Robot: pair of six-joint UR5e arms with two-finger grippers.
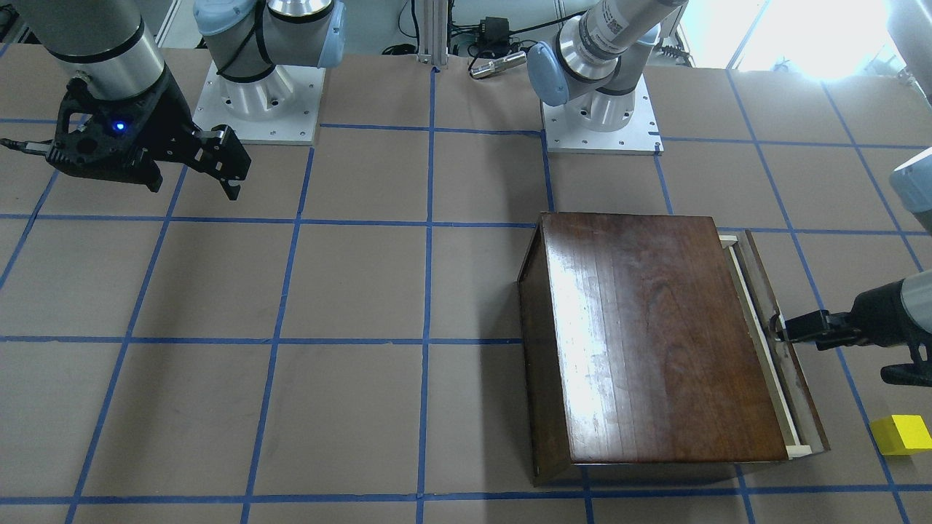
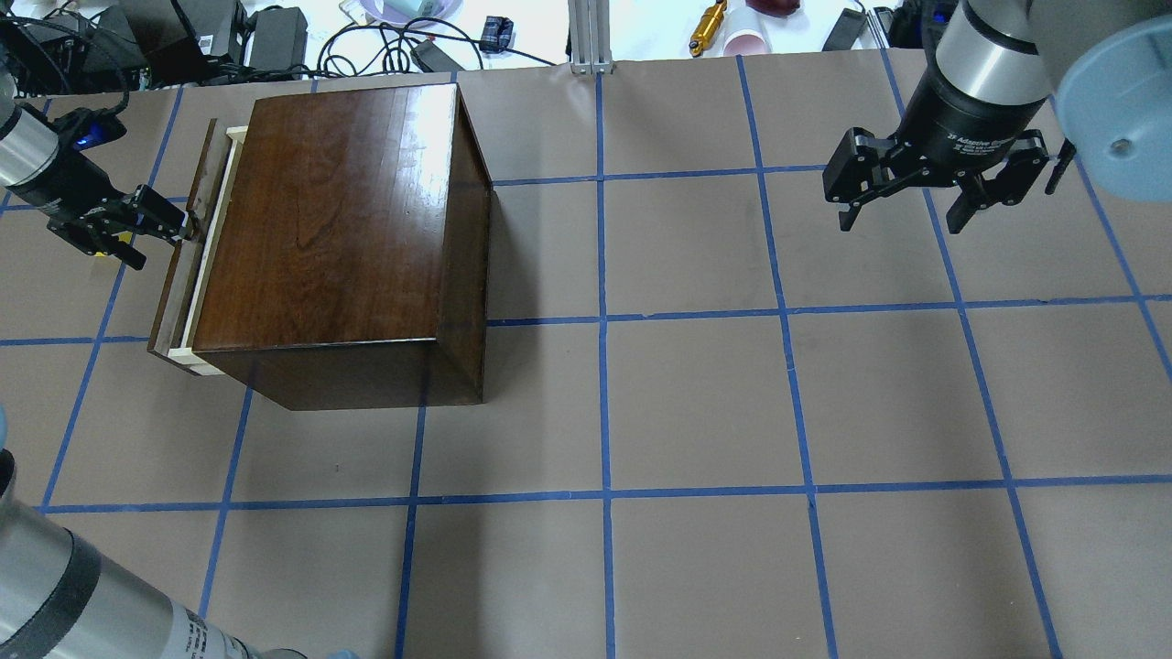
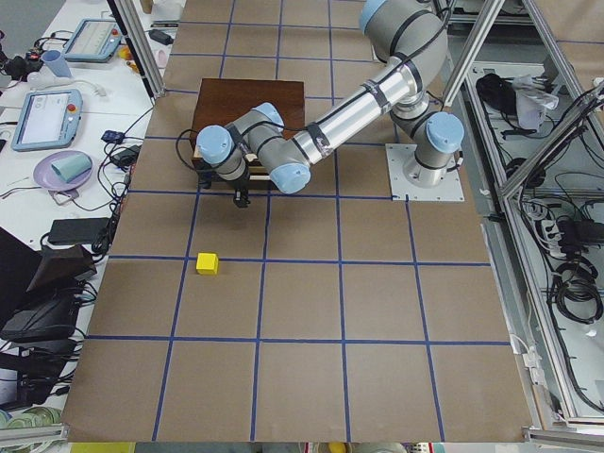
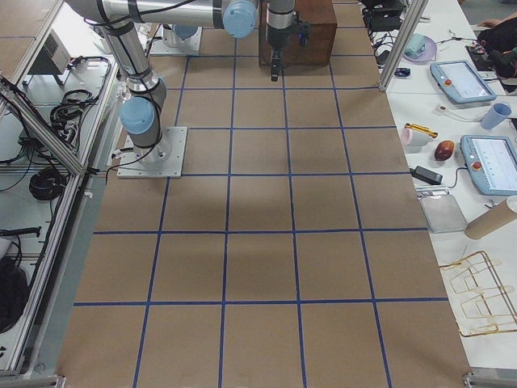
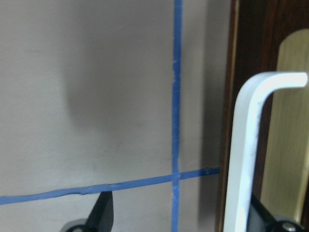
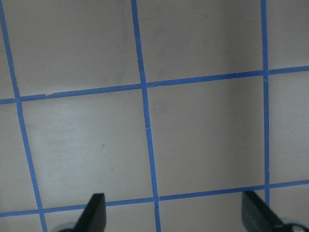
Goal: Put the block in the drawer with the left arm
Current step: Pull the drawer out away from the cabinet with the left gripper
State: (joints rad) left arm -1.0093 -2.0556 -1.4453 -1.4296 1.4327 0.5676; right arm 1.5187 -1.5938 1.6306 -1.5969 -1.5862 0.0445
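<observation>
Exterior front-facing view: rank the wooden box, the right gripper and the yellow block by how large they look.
1. The wooden box, largest by far.
2. The right gripper, though it hangs nearer the camera, which inflates its look.
3. The yellow block, smallest; the frame edge may cut part of it off.

We cannot see into the drawer [image 1: 797, 397]: the box [image 1: 655, 335] covers all but a thin strip. Block [image 1: 903, 434] clipped by the frame edge in the front view, nearly hidden behind left gripper [image 2: 186, 222] overhead. Handle [image 5: 246, 154] blurred in the left wrist view.
</observation>
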